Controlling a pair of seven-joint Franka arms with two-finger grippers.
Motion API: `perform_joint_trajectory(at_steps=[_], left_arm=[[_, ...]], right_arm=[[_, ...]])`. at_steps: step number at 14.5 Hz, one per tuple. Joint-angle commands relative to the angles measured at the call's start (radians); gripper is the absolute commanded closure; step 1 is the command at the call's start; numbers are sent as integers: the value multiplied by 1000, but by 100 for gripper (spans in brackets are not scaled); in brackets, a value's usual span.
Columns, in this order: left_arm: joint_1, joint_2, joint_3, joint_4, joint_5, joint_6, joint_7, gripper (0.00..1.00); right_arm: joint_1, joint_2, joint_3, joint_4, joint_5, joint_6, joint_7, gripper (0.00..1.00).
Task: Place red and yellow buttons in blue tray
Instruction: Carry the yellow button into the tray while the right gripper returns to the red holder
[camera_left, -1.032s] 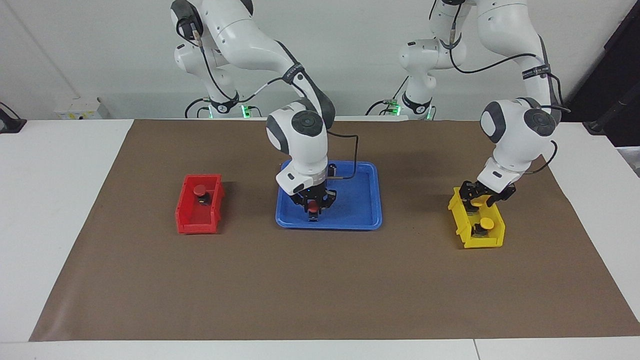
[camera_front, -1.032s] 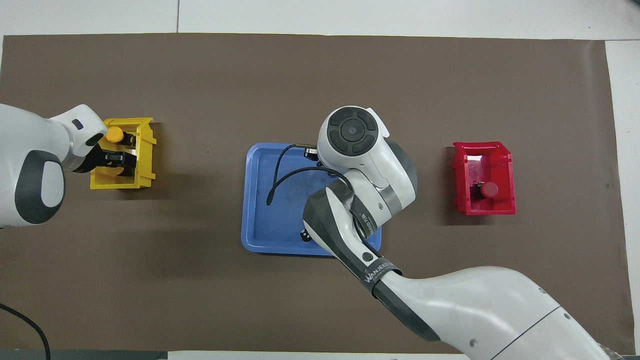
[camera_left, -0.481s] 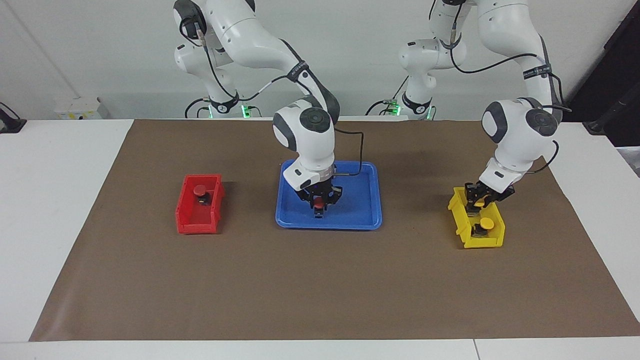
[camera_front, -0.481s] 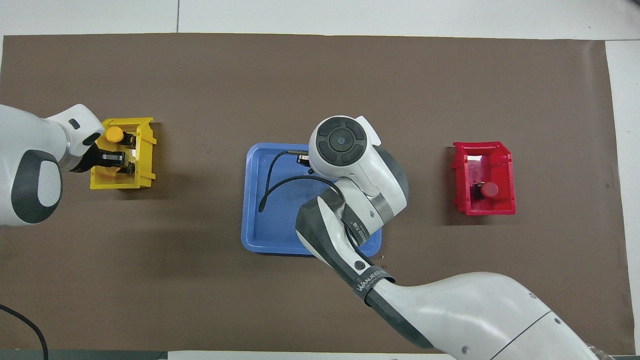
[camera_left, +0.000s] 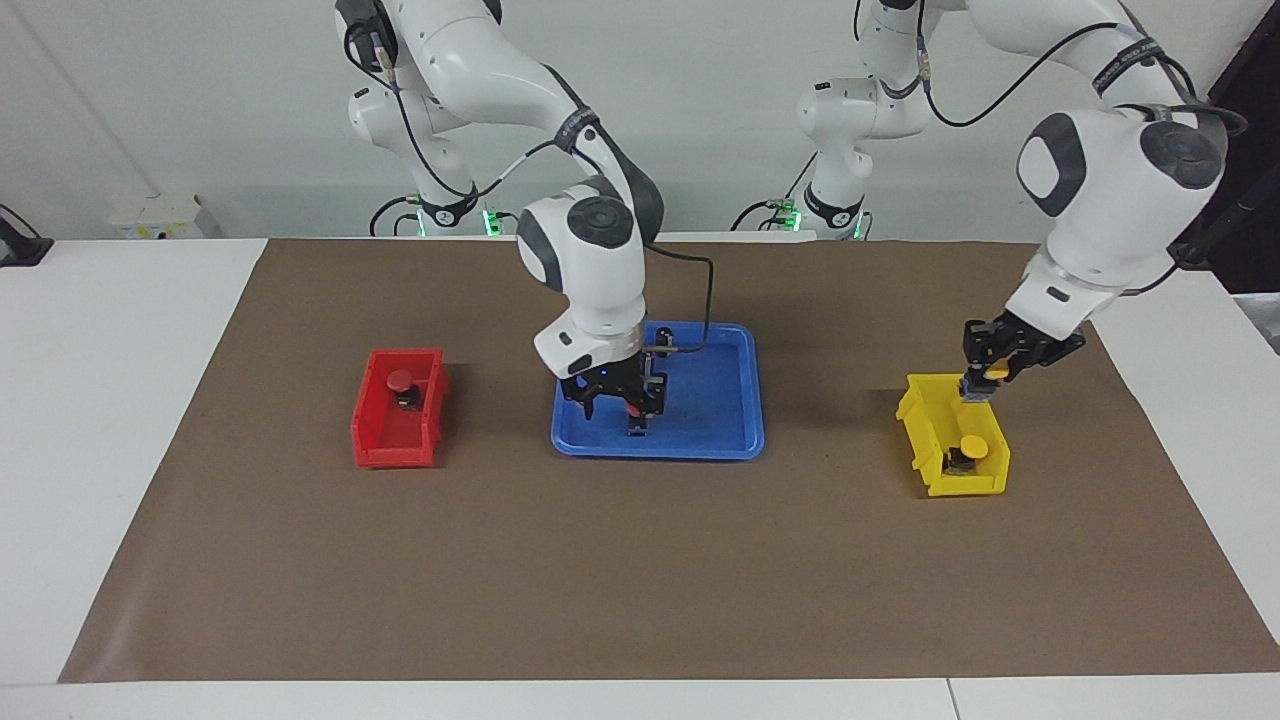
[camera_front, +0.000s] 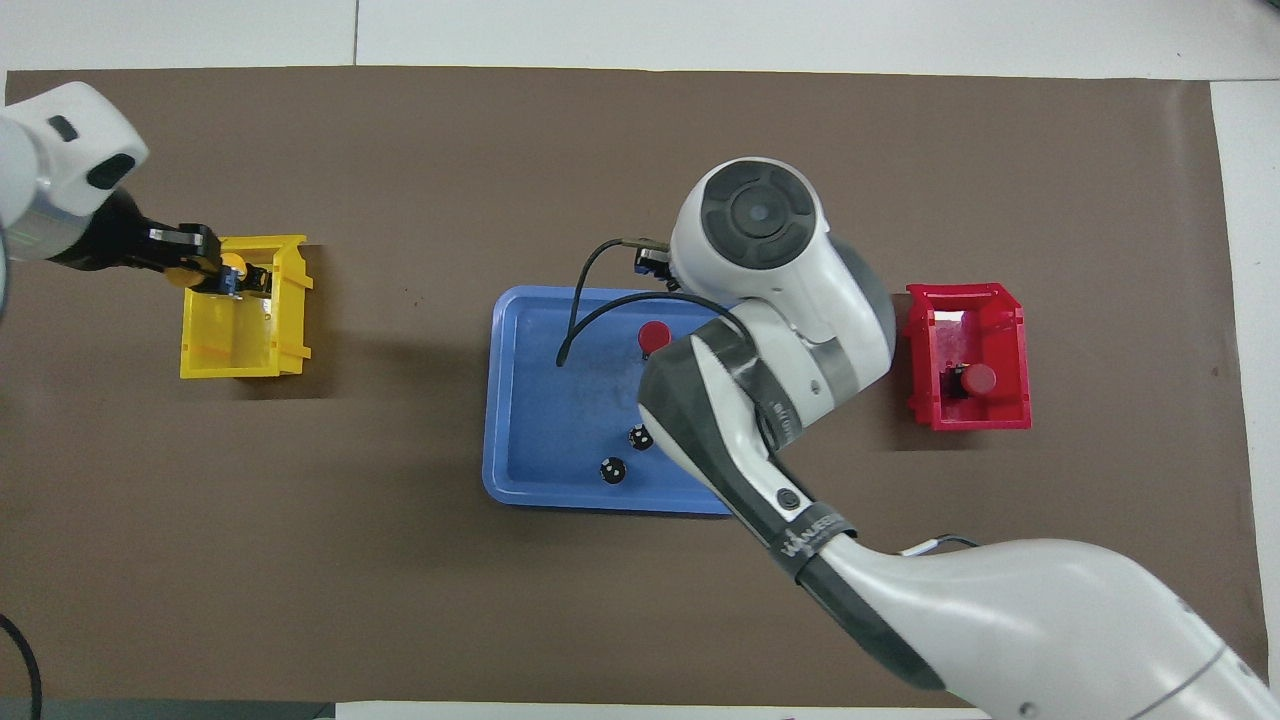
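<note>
Left gripper (camera_left: 985, 383) holding yellow button (camera_left: 995, 373), above yellow bin (camera_left: 925, 440)

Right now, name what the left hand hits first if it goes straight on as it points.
Probably the yellow bin: the left hand, holding a yellow button, points down over it. Rim or floor: unclear.

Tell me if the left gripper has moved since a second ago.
Yes. The left gripper, shut on a yellow button, has risen from inside the yellow bin to above its rim.

I'm seeing a glossy blue tray (camera_left: 735, 400) looking like smooth plastic, arm shells (camera_left: 600, 270) shining white, brown table cover (camera_left: 640, 570) lying matt.
</note>
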Motion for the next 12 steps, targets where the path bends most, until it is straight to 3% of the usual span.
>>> perform_joint_trajectory(at_steps=[1,3,6,9,12], left_arm=[[-204,15,7,-79,-9,123,-257,99],[-293,53,6,-79,-22,174,-346,99],[-385,95,6,-120,-62,267,-423,99],[-452,135,6,-157,-64,390,-507,99],[-491,187,6,-150,-67,430,-557,98]], right_arm=[[-171,-149,19,-93,10,-88,-233,16],[-280,-254,19,-254,37,-71,-448,16],[-415,-346,18,-481,137,89,-701,18],[-420,-393,16,-630,140,229,-725,23],[-432,-409,15,-687,140,237,-748,26]])
